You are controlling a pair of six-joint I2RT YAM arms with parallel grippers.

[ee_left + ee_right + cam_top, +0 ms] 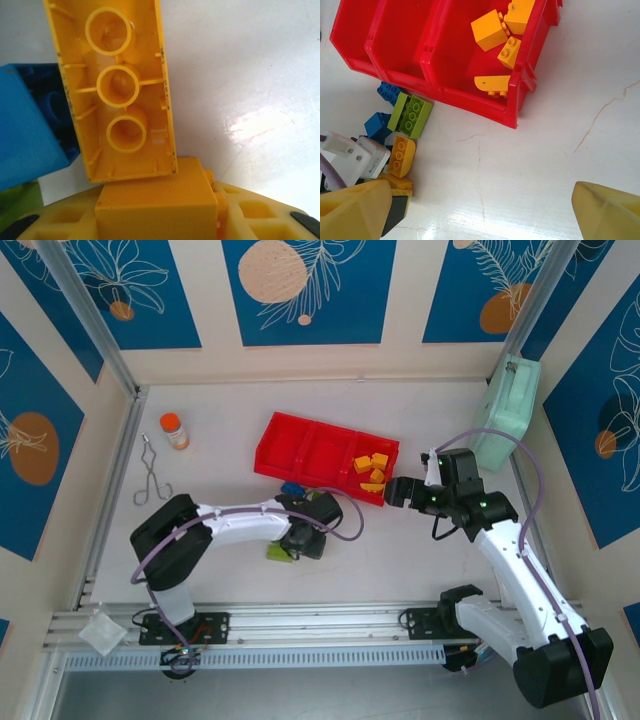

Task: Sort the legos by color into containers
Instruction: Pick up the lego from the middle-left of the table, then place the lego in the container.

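Closest to your left wrist lens, a small yellow block [157, 202], smooth-faced and matte, sits at the middle of the left gripper [292, 543], between its moulded yellow fingers [250, 215] with their square recesses (you cannot tell whether they grip the block or merely frame it). Touching the block's far edge is a long yellow brick [117, 95], lying upside down. Its glossy hollow underside shows three round tubes, thin ribs and dark specks along the walls. A blue brick [27, 135] lies just beside it on the left, with a patch of lime green [17, 202] below.

From your right wrist, the right gripper [480, 212] hangs above the white table [545, 165] with its jaws spread wide and nothing between them. The tabletop is shiny and crossed by hairline cracks.

Beyond it lies the red tray [470, 102], hard plastic with low walls and three square compartments. Four yellow pieces [490, 30] lie in its right-end compartment, one of them curved on one side.

Loose on the table at the tray's front wall sits a small heap: one green brick [415, 116], two blue ones [377, 125] and a round-topped orange-yellow brick [402, 155].

In your overhead view, wire tongs [152, 480] and an orange-capped bottle [175, 430] lie far left (any print is too small to read), and a mint-green case [507, 415] leans at the right wall.
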